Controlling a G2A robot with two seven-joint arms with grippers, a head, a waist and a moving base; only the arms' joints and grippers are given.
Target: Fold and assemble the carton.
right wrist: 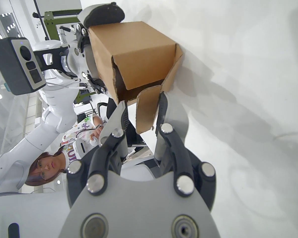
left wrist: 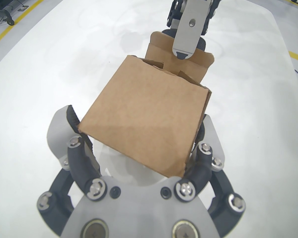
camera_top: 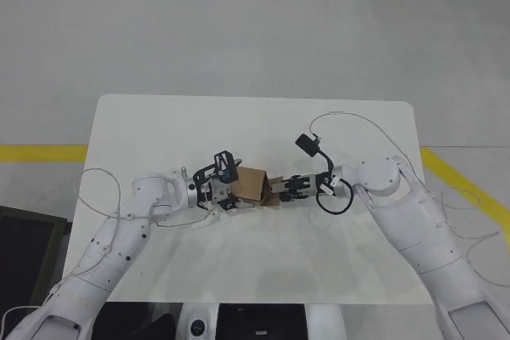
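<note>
Carton (camera_top: 253, 183) is on its side in the air above the middle of the table (camera_top: 238, 119), its length running along the line between the two arms. The closed end sits between the spread fingers of the left gripper (left wrist: 139, 122). The open end faces the right gripper (right wrist: 144, 105), which is the nearer one to the loose flap (left wrist: 164, 53). That flap sits skewed between the right gripper's narrow jaws, touching one finger (right wrist: 164, 107), so it seems not yet pinched flat. The carton's inside is dark, and its other end flaps are hard to make out.
</note>
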